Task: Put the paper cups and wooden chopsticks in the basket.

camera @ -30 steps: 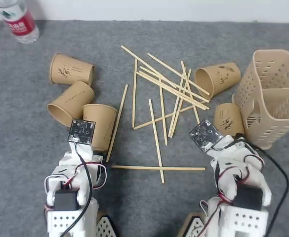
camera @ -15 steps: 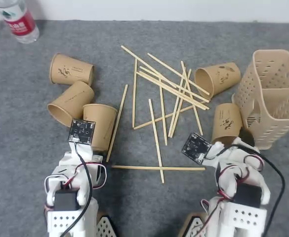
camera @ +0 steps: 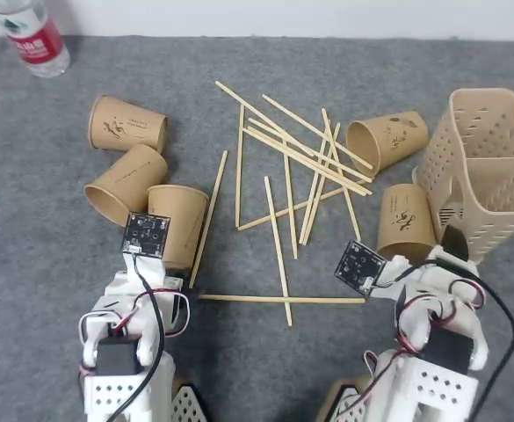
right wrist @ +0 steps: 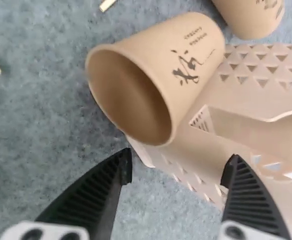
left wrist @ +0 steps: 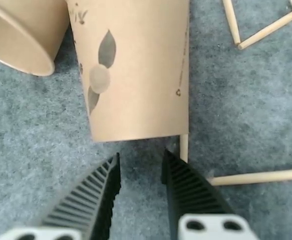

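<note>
A grey mat [camera: 46, 264] covers the table, and a bottle [camera: 30, 35] lies at its far left corner. Five cups lie on their sides. Three are bunched on the left, a far one [camera: 126, 123], a middle one [camera: 125, 183] and a near one [camera: 177, 221]. The other two are on the right, one [camera: 387, 139] by the basket's far end and one [camera: 406, 221] leaning against the wall of the basket [camera: 439, 176]. The basket stands at the right edge of the mat. The chopsticks [camera: 292, 158] lie strewn and crossed in the middle, and a single stick [camera: 278, 299] lies crosswise nearer the arms.

The left gripper [left wrist: 141, 156] hangs low over the mat with its jaws a narrow gap apart and nothing between them. The near left cup [left wrist: 136, 70] lies just beyond its tips, not touching them, with the middle cup [left wrist: 21, 35] beside it. A stick [left wrist: 258, 176] lies close to one finger.

The right gripper [right wrist: 179, 157] is spread wide and holds nothing. It faces the open mouth of the cup [right wrist: 150, 75] that rests against the basket [right wrist: 245, 115]. The other right-hand cup [right wrist: 250, 17] lies farther off.
</note>
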